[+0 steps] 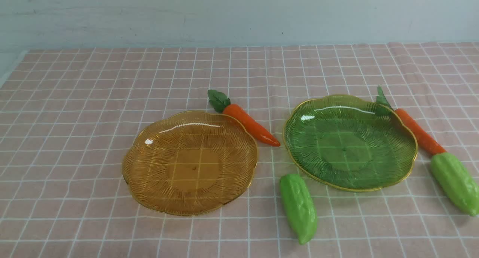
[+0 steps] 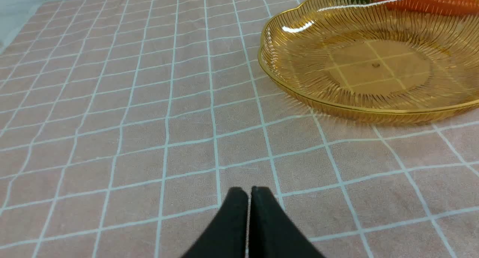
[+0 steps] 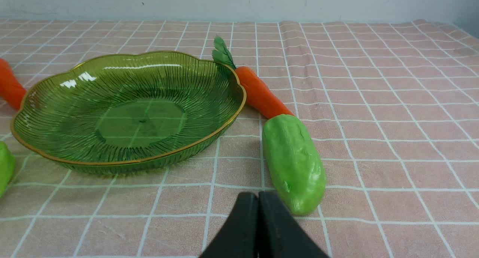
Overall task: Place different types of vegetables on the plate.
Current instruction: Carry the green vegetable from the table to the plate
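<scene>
left hand (image 2: 249,191): tips pressed together, holding nothing, over checked cloth (image 2: 131,138) on the tabletop, amber plate (image 2: 355,112) ahead. right hand (image 3: 258,195): likewise closed on nothing, well above and short of right gourd (image 3: 293,162), whose far end meets right carrot (image 3: 262,93), lying beside green plate (image 3: 123,162). left carrot (image 1: 249,123): against the amber plate's far rim. left gourd (image 1: 298,209): on the cloth, near the green plate's front edge.
</scene>
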Controlling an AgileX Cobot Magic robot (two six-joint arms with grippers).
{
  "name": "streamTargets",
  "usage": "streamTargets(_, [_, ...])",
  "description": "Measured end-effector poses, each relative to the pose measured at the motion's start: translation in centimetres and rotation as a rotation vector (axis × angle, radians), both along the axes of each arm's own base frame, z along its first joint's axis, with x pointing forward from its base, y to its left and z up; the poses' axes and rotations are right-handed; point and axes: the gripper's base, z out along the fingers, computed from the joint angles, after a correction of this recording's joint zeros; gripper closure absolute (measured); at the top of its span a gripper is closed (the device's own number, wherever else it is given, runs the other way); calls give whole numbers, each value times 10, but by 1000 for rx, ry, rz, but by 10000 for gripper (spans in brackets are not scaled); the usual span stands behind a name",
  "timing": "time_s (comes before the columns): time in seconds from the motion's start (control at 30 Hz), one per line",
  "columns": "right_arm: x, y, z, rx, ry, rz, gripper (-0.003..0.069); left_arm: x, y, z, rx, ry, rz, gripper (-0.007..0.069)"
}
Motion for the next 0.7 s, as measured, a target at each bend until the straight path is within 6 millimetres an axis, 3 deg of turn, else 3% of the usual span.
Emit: streamTargets(0.7, [0, 0, 0, 30, -1, -7, 676, 0, 0, 1, -1, -11, 1, 628])
